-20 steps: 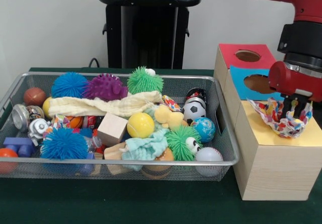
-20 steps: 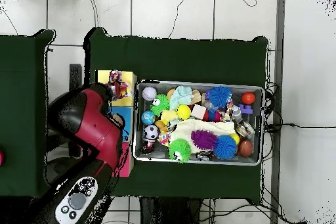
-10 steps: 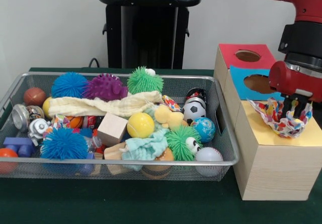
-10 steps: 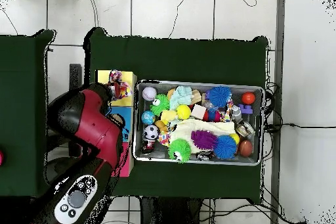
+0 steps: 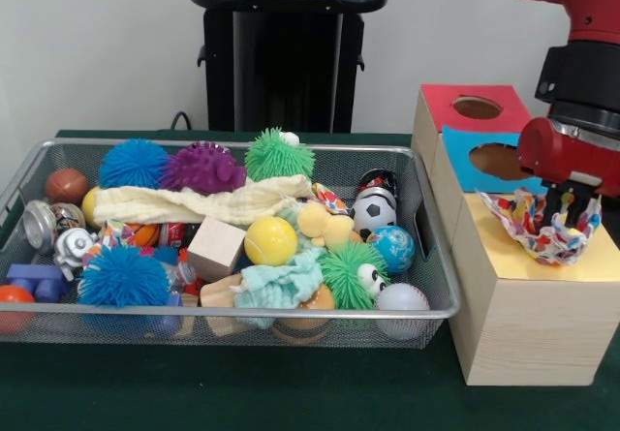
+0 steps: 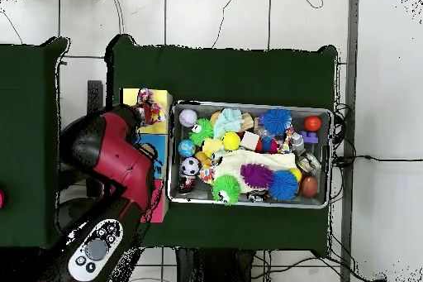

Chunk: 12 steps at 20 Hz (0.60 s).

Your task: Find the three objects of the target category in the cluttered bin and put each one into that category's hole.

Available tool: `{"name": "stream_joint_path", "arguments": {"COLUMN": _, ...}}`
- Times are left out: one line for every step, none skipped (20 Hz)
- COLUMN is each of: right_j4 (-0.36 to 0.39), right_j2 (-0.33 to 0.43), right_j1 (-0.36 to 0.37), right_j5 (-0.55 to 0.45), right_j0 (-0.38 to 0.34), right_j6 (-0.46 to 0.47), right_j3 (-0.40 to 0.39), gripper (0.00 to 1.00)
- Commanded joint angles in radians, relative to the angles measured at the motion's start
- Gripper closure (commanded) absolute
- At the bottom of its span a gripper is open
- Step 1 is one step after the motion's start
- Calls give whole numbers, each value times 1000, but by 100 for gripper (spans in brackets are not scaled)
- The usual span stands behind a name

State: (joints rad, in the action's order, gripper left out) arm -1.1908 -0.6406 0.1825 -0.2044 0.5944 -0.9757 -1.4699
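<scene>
Cloth (image 5: 539,230), patterned, lies crumpled on the yellow box (image 5: 581,257) at right of the frame, over that box's hole. The tool (image 5: 572,208) has barely moved in the last second, fingers apart amid the folds. It looks released; pushing it through remains.
</scene>
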Motion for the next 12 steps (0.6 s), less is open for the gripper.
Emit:
{"name": "stream_joint_path", "arguments": {"right_j4": 71, "right_j2": 250, "right_j1": -110, "right_j5": -1, "right_j0": -87, "right_j6": -264, "right_j3": -17, "gripper": 100}}
{"name": "stream_joint_path", "arguments": {"right_j4": 75, "right_j2": 256, "right_j1": -106, "right_j5": 4, "right_j0": -92, "right_j6": -261, "right_j3": -21, "gripper": 100}}
{"name": "stream_joint_path", "arguments": {"right_j4": 79, "right_j2": 263, "right_j1": -100, "right_j5": 12, "right_j0": -97, "right_j6": -254, "right_j3": -28, "gripper": 100}}
{"name": "stream_joint_path", "arguments": {"right_j4": 83, "right_j2": 270, "right_j1": -94, "right_j5": 21, "right_j0": -103, "right_j6": -246, "right_j3": -35, "gripper": 100}}
{"name": "stream_joint_path", "arguments": {"right_j4": 89, "right_j2": 276, "right_j1": -87, "right_j5": 31, "right_j0": -110, "right_j6": -238, "right_j3": -42, "gripper": 100}}
{"name": "stream_joint_path", "arguments": {"right_j4": 94, "right_j2": 279, "right_j1": -84, "right_j5": 36, "right_j0": -113, "right_j6": -237, "right_j3": -44, "gripper": 100}}
{"name": "stream_joint_path", "arguments": {"right_j4": 99, "right_j2": 278, "right_j1": -81, "right_j5": 37, "right_j0": -115, "right_j6": -238, "right_j3": -47, "gripper": 100}}
{"name": "stream_joint_path", "arguments": {"right_j4": 104, "right_j2": 280, "right_j1": -79, "right_j5": 40, "right_j0": -118, "right_j6": -239, "right_j3": -49, "gripper": 100}}
{"name": "stream_joint_path", "arguments": {"right_j4": 111, "right_j2": 291, "right_j1": -71, "right_j5": 49, "right_j0": -125, "right_j6": -239, "right_j3": -56, "gripper": 100}}
{"name": "stream_joint_path", "arguments": {"right_j4": 116, "right_j2": 297, "right_j1": -67, "right_j5": 53, "right_j0": -129, "right_j6": -241, "right_j3": -58, "gripper": 100}}
{"name": "stream_joint_path", "arguments": {"right_j4": 122, "right_j2": 305, "right_j1": -62, "right_j5": 56, "right_j0": -136, "right_j6": -242, "right_j3": -62, "gripper": 100}}
{"name": "stream_joint_path", "arguments": {"right_j4": 127, "right_j2": 304, "right_j1": -62, "right_j5": 54, "right_j0": -137, "right_j6": -247, "right_j3": -61, "gripper": 100}}
